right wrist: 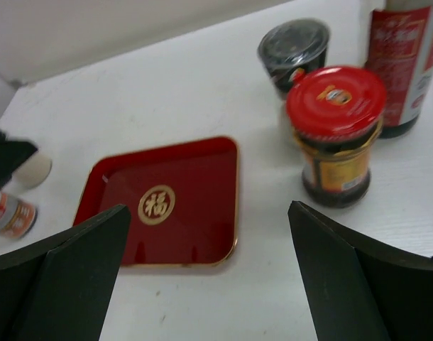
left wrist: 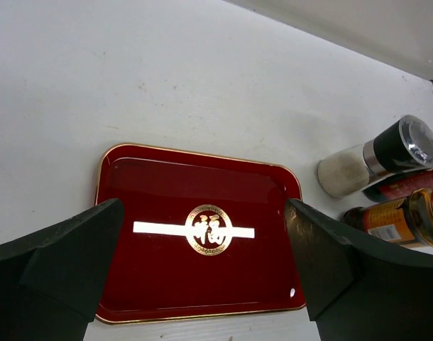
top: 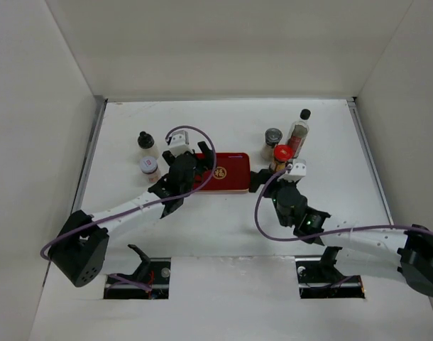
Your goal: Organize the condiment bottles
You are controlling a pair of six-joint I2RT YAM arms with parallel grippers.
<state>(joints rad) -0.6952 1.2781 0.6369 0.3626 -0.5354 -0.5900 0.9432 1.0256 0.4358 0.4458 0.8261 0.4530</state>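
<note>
The red-lidded jar (top: 282, 155), grey-lidded jar (top: 273, 138) and tall clear black-capped bottle (top: 298, 131) stand together right of the flat red tray (top: 229, 172). The black-capped white bottle (top: 144, 141) and pink-lidded jar (top: 148, 167) stand left of it. My left gripper (top: 201, 156) is open and empty over the tray's left end (left wrist: 202, 291). My right gripper (top: 264, 178) is open and empty at the tray's right end, beside the red-lidded jar (right wrist: 336, 135). The right wrist view also shows the grey-lidded jar (right wrist: 294, 53) and tall bottle (right wrist: 404, 64).
White walls enclose the table on the left, back and right. The purple cables of both arms loop above the table near the tray. The left wrist view shows the three right-hand bottles (left wrist: 376, 160) beyond the tray's right end.
</note>
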